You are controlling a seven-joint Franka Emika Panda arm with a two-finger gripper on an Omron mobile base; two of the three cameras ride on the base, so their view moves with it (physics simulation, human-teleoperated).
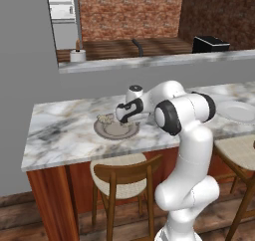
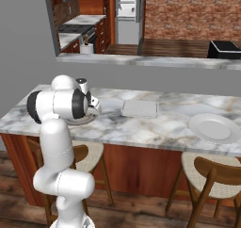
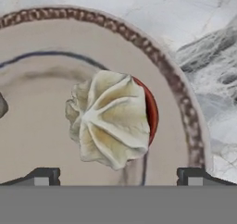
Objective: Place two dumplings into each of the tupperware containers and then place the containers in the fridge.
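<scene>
The hand (image 3: 118, 174) is hanging low over a round grey-brown plate (image 1: 107, 132) on the marble counter (image 1: 60, 130), its two fingers spread wide apart with nothing between them. In the hand view, a pale crimped dumpling (image 3: 111, 119) is sitting on the plate just ahead of the fingertips (image 3: 44, 176), partly covering a rounded red object on the plate. In the left base view, dumplings (image 1: 105, 119) are lying on the plate's far left part, just beside the hand. In the right base view, one tupperware container (image 2: 140, 108) is resting on the counter to the right of the plate, and a white plate (image 2: 214, 127) is lying further right. The fridge (image 2: 127, 5) is standing far back, beyond the raised ledge.
</scene>
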